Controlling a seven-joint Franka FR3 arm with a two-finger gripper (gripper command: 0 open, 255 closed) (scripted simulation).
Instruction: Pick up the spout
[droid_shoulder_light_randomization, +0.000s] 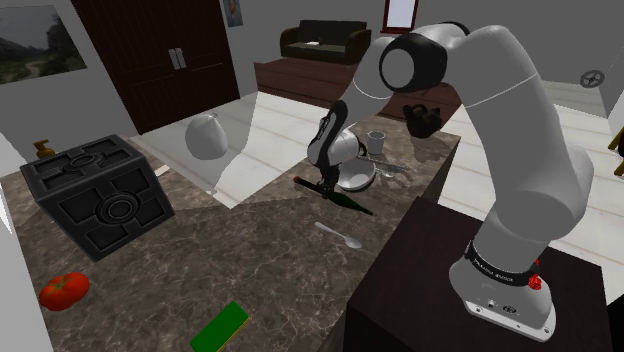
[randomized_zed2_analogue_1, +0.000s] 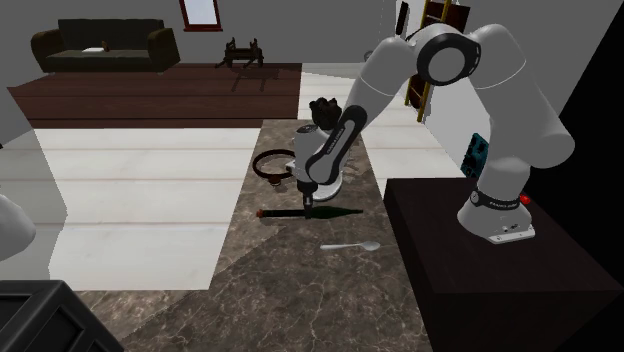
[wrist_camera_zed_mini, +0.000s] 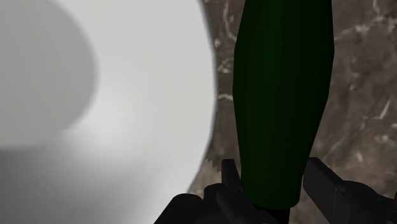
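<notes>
A green slab (droid_shoulder_light_randomization: 220, 327) and a red tomato (droid_shoulder_light_randomization: 64, 289) lie at the near edge of a dark marble counter (droid_shoulder_light_randomization: 270, 280), with a black ornamented box (droid_shoulder_light_randomization: 95, 195) behind them. Mid-counter, past a pale spoon (droid_shoulder_light_randomization: 338, 235), the white arm's black gripper (wrist_camera_zed_mini: 270, 175) points down and pinches the dark green spout (wrist_camera_zed_mini: 280, 95), one finger pressed to each side. The spout lies flat on the counter, just beside a white bowl (wrist_camera_zed_mini: 127, 95). A small cup (droid_shoulder_light_randomization: 376, 141) stands beyond it. A dark sofa (droid_shoulder_light_randomization: 320, 42) sits against the far wall.
</notes>
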